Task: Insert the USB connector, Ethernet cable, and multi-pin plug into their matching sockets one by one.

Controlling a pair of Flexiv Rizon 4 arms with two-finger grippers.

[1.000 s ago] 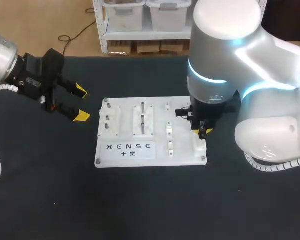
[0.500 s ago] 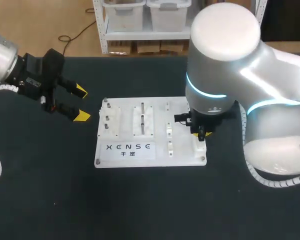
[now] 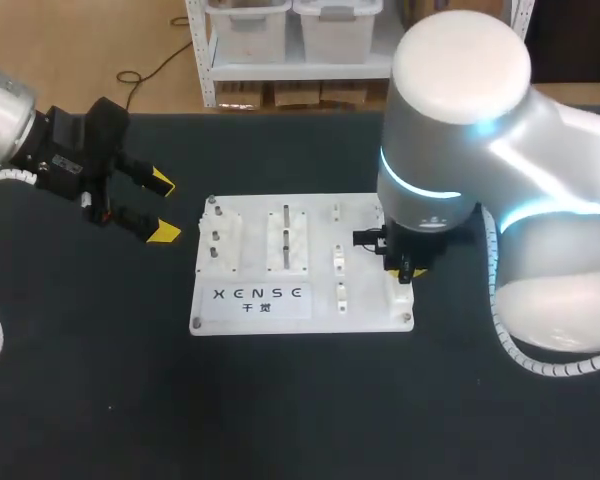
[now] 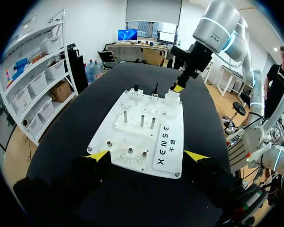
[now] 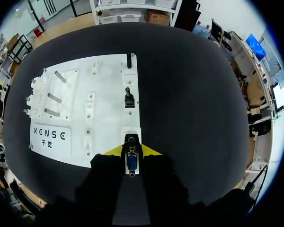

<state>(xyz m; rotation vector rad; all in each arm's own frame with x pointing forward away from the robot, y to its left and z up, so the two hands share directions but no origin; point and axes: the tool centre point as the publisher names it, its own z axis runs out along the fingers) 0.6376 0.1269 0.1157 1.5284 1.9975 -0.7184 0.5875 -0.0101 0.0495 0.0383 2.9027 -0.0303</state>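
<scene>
Now right tool (image 5: 131,152) grips multi-pin plug (image 5: 131,163) at board (image 5: 109,90) edge; left tool (image 4: 146,155) open, apart.

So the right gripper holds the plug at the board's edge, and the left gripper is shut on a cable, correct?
Not quite. The left gripper is open and holds nothing, off to the side of the board, as the head view shows. The right gripper does hold the plug at the board's edge.
</scene>
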